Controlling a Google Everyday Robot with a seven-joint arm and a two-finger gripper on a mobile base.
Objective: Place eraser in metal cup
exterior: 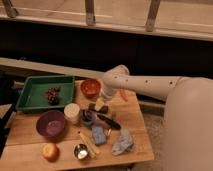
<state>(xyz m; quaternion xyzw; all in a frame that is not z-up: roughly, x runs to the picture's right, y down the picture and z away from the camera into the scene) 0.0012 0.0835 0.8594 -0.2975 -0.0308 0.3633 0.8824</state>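
Observation:
The eraser [94, 107], a dark flat block, lies on the wooden table [30, 135] just in front of the orange bowl [90, 87]. My gripper [101, 103] hangs at the end of the white arm [145, 85], right over the eraser's right end and partly covering it. The metal cup [81, 151], small and shiny, stands near the table's front edge, well in front of the gripper and a little to its left.
A green tray [30, 97] holds a dark cluster at the back left. A white cup [72, 112], purple bowl [51, 124], dark round container [87, 118], black-handled tool [108, 121], blue sponge [98, 134], grey cloth [122, 141], peach-coloured fruit [50, 151] and yellow stick [88, 143] crowd the table.

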